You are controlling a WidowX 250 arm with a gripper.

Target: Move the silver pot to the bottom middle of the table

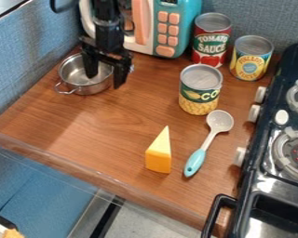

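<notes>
From where I'm standing, the black gripper (pixel 104 82) is hanging down over the far left part of the wooden table (pixel 102 135), just in front of the toy microwave (pixel 182 16). Its jaws are standing well parted, one dipping inside the silver pot (pixel 91 88) and the other hanging outside the pot's right side, so the rim is running between them; whether either one is touching the metal I cannot tell, but they aren't closing on it. The pot itself is sitting upright near the blue wall (pixel 27 60), one looped handle pointing toward the lower left. Over to the right of the microwave, a red-labelled can (pixel 209 46) is standing beside a yellow-labelled can (pixel 250 60), and a green-and-yellow can (pixel 199 90) is standing in front of them. Below that one, a spoon (pixel 206 141) is lying at a slant, its pale bowl facing up the table and its turquoise handle pointing down. A yellow wedge (pixel 158 155) is resting just left of the spoon's handle, its narrow tip pointing up the table, while the dark toy stove (pixel 254 174) is running along the right side
</notes>
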